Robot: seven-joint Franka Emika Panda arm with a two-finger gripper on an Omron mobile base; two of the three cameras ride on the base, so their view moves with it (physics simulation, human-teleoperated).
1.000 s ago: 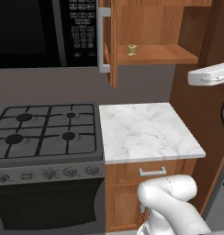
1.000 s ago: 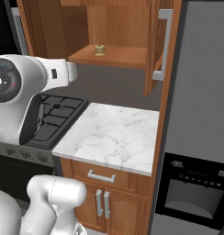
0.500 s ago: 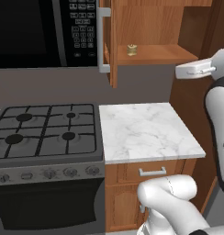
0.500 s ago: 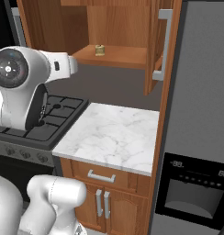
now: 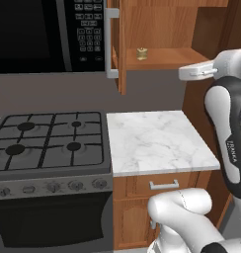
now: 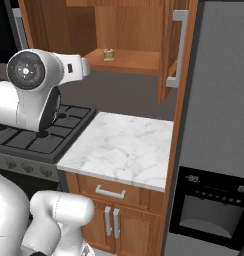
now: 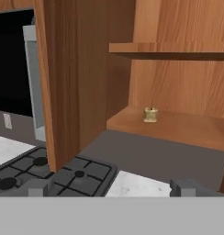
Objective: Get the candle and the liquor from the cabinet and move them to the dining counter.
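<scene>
The candle (image 5: 141,53) (image 6: 108,54) (image 7: 151,114), a tiny tan-gold cylinder, stands upright on the lower shelf of the open wooden cabinet (image 5: 164,27) (image 6: 131,25) (image 7: 178,82). In the hand view my gripper (image 7: 111,189) is open, its two dark fingertips (image 7: 38,188) far apart with nothing between them. It looks at the candle from a distance, out in front of the cabinet. My white wrist (image 5: 199,72) (image 6: 74,67) hangs at about shelf height. The liquor is out of view, and so is the dining counter.
The cabinet's left door (image 5: 117,44) (image 7: 63,82) stands open toward me, its right door (image 6: 176,45) too. Below are a small marble slab (image 5: 157,141) (image 6: 119,147) and a gas stove (image 5: 48,141). A black microwave (image 5: 38,34) hangs on the left; a grey fridge (image 6: 219,125) is on the right.
My arm has swung its hand from the right edge of the left base view leftward, toward the cabinet opening. The candle has not moved and the gripper has stayed open.
</scene>
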